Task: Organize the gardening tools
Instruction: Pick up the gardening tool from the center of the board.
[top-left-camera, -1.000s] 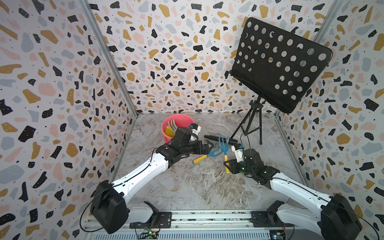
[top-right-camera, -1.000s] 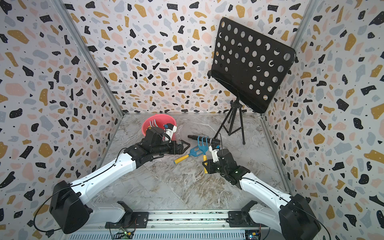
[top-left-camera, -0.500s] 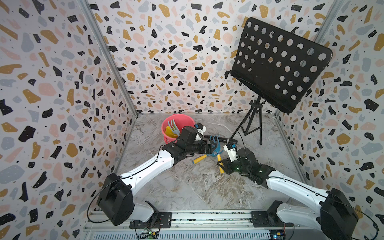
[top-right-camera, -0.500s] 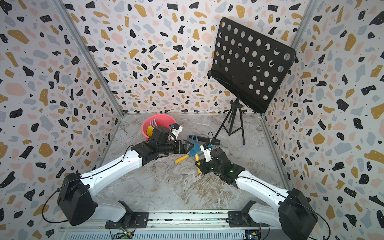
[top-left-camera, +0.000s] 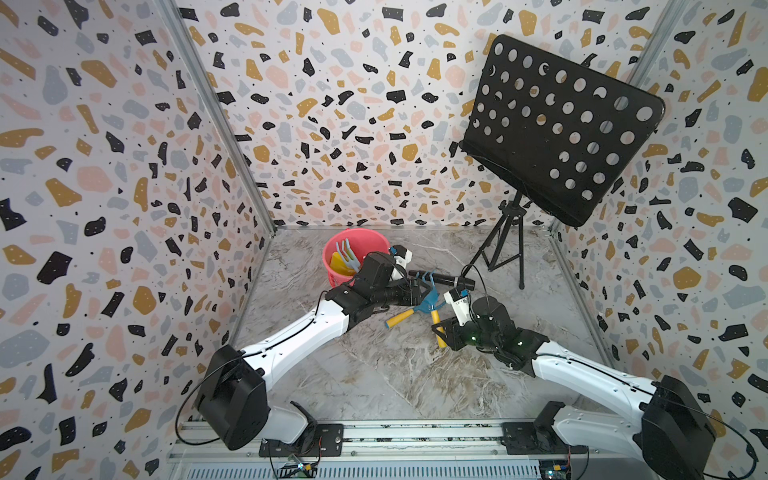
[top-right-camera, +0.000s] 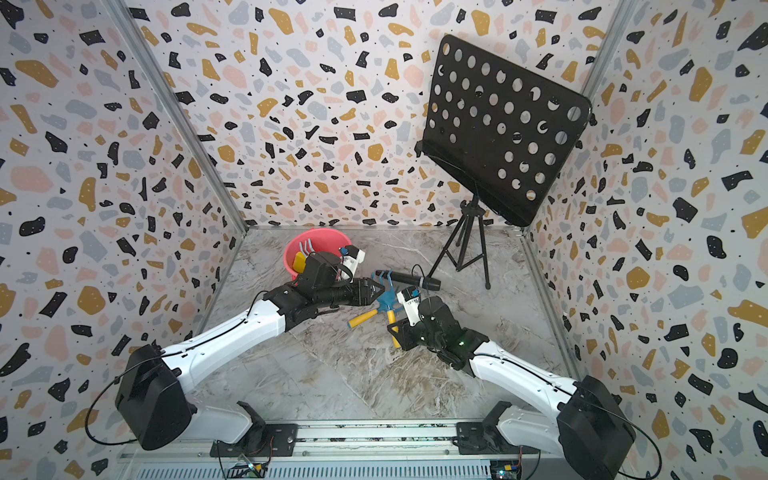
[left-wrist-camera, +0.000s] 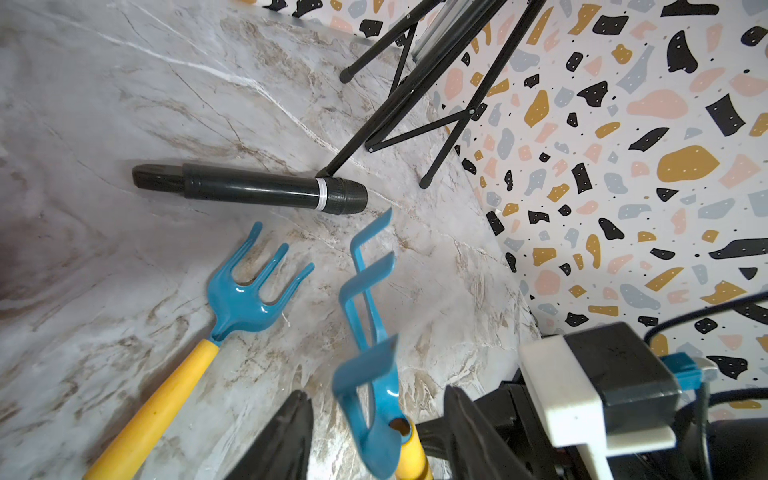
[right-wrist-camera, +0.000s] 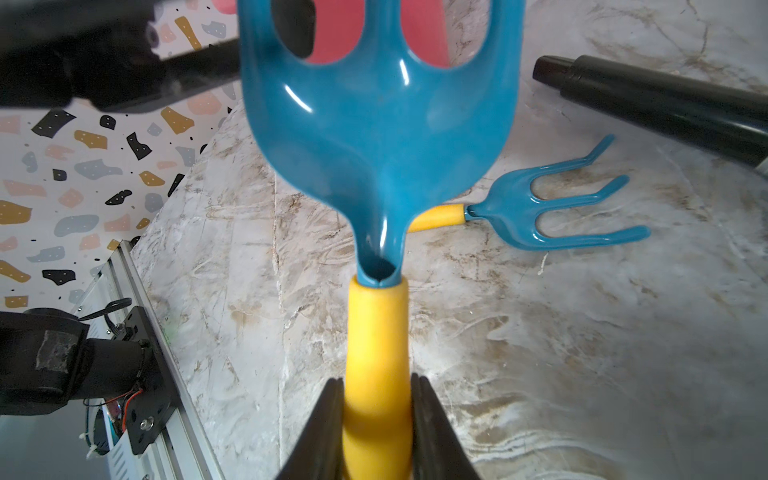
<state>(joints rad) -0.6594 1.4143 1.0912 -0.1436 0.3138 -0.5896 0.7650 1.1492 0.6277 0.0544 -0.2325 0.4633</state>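
At lower frame centre, the right end effector (right-wrist-camera: 376, 432) clamped the raised fork (right-wrist-camera: 376, 145); the left end effector (left-wrist-camera: 376, 399), jaws apart astride its head, could slip.

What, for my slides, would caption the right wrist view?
Right gripper clamps a blue fork by its yellow handle; second fork and microphone lie beyond.

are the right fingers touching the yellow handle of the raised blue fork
Touching. The right wrist view shows both right fingers pressed against opposite sides of the yellow handle of the raised blue fork, with no gap on either side.
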